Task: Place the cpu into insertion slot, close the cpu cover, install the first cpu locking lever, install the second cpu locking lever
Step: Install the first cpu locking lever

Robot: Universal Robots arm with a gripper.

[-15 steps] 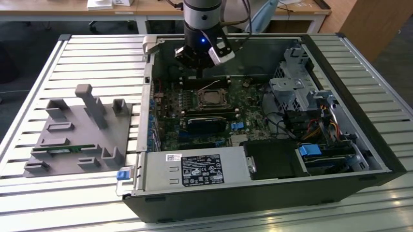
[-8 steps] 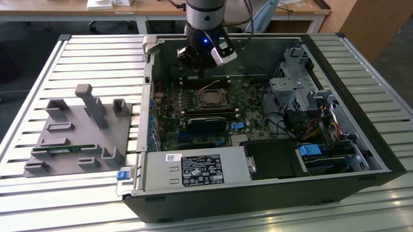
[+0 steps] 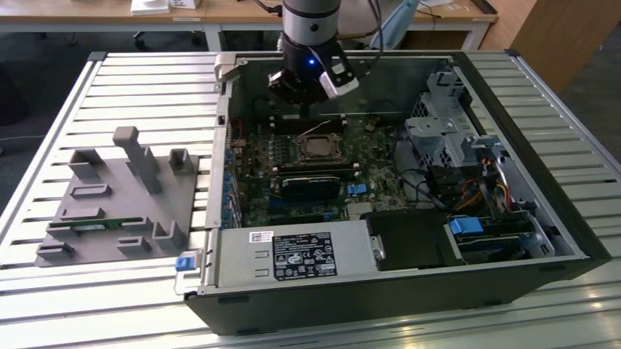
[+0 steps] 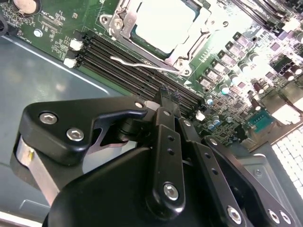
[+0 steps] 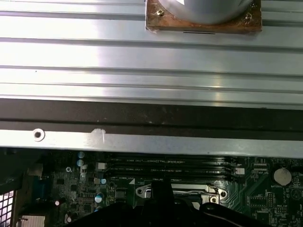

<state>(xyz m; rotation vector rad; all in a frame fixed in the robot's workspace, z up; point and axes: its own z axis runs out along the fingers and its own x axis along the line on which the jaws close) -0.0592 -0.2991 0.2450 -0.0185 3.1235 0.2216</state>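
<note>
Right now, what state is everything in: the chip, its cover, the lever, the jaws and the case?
cpu: seated in the insertion slot.
cpu cover: down over the cpu.
locking lever: one stands raised, its free end out over the memory slots; it is not latched.
gripper: jaws shut, nothing seen between them, over the memory slots.
computer case: on its side, open.

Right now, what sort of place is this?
Probably a robotics lab or test workshop: a robot arm hangs over an open computer case lying on a slatted metal table, a grey parts fixture sits beside it, and wooden desks stand behind.
</note>
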